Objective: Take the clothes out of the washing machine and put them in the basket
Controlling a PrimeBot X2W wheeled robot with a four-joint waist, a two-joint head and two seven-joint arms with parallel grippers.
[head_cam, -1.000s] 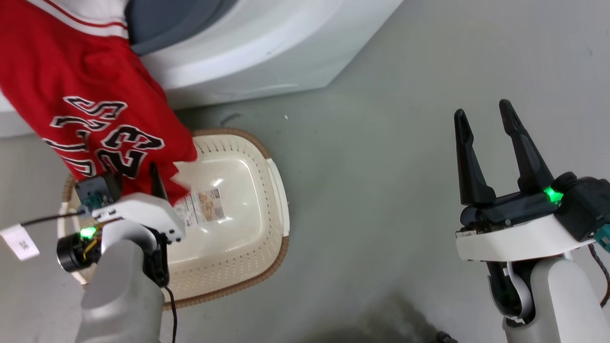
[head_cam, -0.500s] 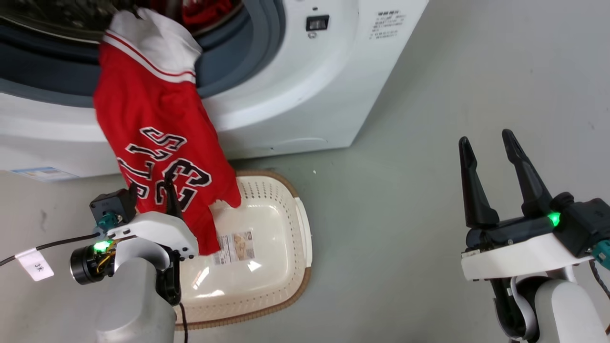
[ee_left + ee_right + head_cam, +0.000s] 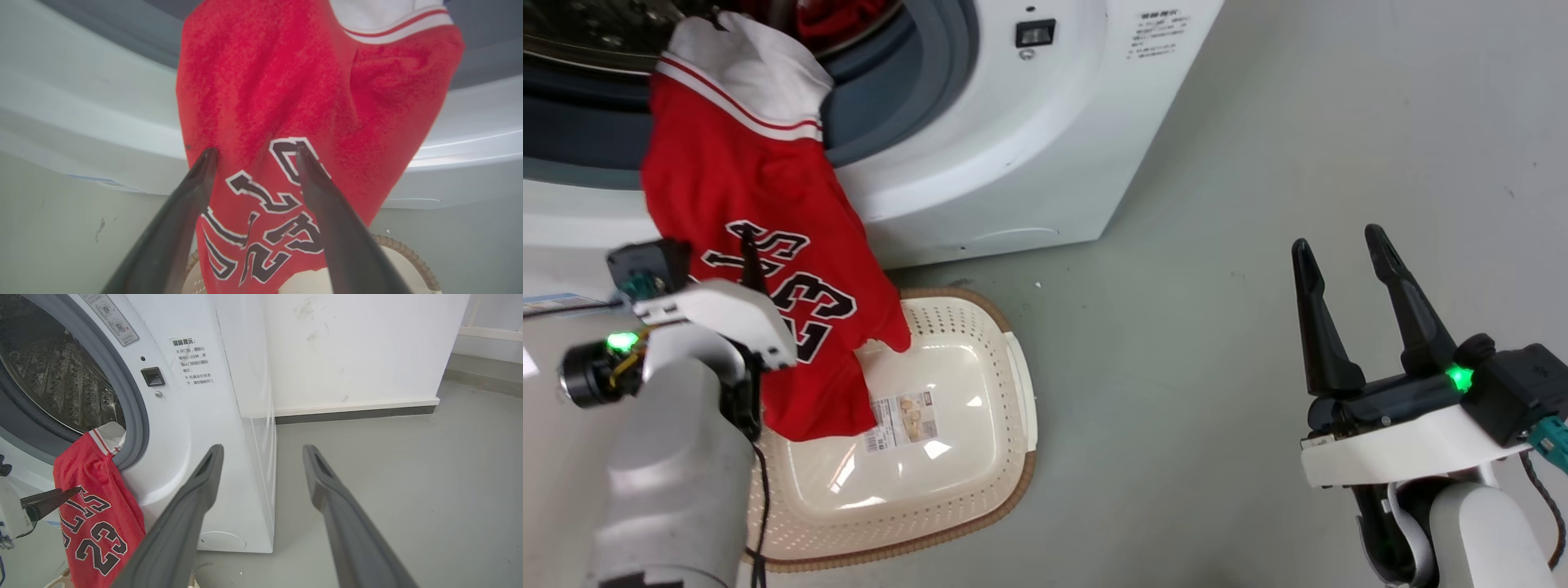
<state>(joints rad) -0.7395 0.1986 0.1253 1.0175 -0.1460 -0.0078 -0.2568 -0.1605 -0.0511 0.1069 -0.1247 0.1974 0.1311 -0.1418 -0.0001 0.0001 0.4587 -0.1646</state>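
Red number-23 jersey (image 3: 743, 188) drapes from the white front-loading washing machine (image 3: 1013, 147) over the cream perforated plastic basket (image 3: 1023, 408); left gripper (image 3: 256, 151) spread apart before it, right gripper (image 3: 1335, 239) wide, empty.

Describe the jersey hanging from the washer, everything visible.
The jersey is red textured cloth with a white band edged by thin red stripes at its top, and black white-outlined lettering above the number 23. Its top is draped over the lip of the washer's opening. The rest hangs limp down the front, with the hem over the basket. The open left gripper points at the lettering; contact is unclear.
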